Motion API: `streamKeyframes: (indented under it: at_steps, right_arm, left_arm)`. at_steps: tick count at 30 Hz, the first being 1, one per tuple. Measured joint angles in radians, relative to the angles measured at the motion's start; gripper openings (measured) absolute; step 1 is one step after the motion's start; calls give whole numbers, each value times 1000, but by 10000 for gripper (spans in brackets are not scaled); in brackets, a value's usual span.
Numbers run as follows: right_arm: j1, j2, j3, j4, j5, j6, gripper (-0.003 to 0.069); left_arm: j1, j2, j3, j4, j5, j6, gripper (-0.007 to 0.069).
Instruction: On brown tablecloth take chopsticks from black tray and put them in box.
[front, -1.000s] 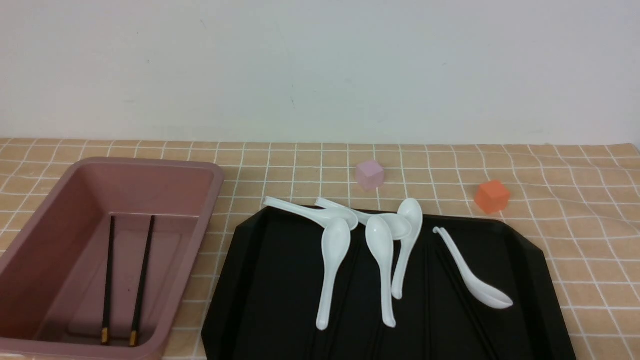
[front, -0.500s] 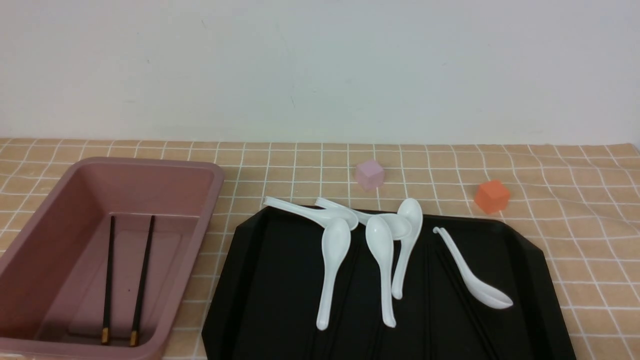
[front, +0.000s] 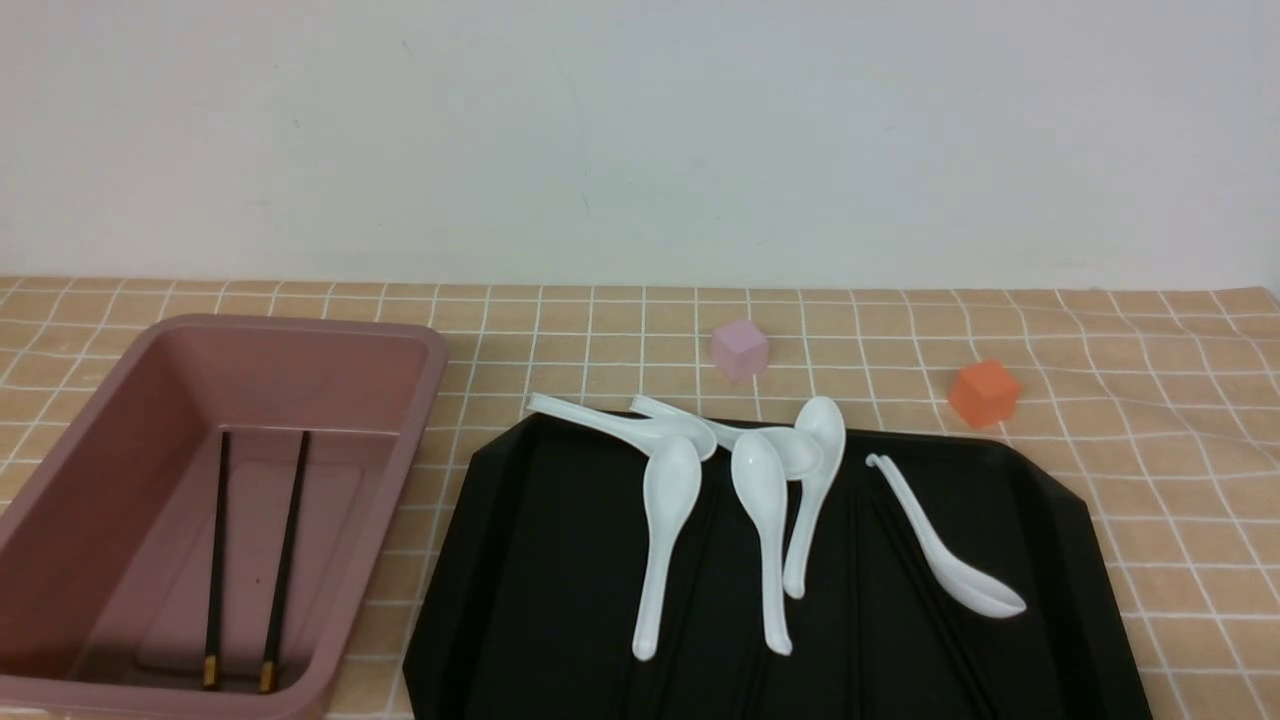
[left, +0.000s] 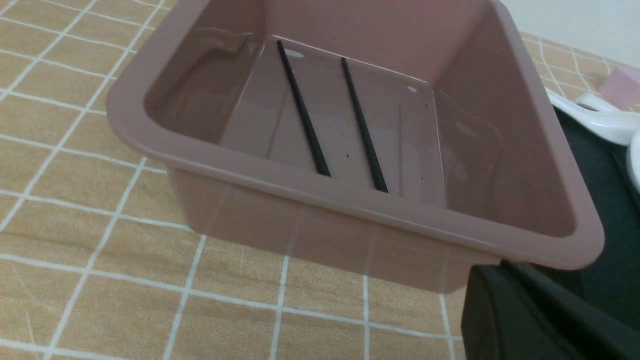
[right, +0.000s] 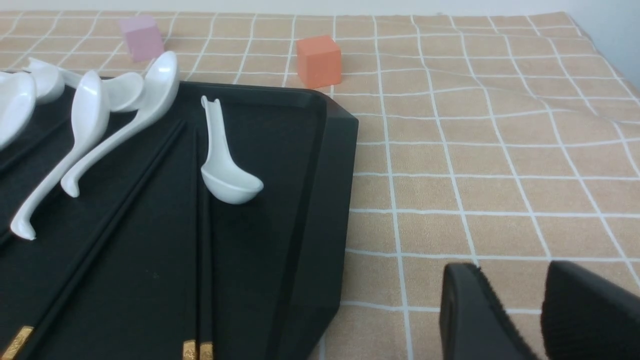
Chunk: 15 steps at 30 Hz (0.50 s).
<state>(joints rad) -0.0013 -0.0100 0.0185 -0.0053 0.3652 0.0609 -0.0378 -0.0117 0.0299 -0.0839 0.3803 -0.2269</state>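
The brown tablecloth (front: 1180, 480), tan with a white grid, is spreading beneath everything, running flat past the left fingers and rippling gently farther out beyond the right fingers. A pale wall (front: 640, 140), bearing a few faint scuffs and specks, is rising behind the cloth's far edge, well apart from both pairs. The left gripper (left: 502, 265) is keeping its fingers pressed together near the rim of the box (left: 350, 200); whether they are touching it, I cannot tell. Inside the box, beyond those fingers, two chopsticks (left: 365, 125) are lying side by side, apart. The right gripper (right: 512, 272) is holding its fingers spread, with nothing between them, outside the black tray (right: 325, 220). In the tray, to the left of those fingers, more black chopsticks (right: 206, 260) are lying among white spoons (right: 225, 170). Farther out from the right fingers, an orange cube (right: 319, 62) and a lilac cube (right: 142, 38) are sitting on the cloth beyond the tray.
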Motion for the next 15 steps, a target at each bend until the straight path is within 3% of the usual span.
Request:
streamKeyframes:
  at_steps: [15]
  right_arm:
    - [0, 0, 0, 0, 0, 0, 240]
  left_arm:
    - [0, 0, 0, 1, 3, 0, 4]
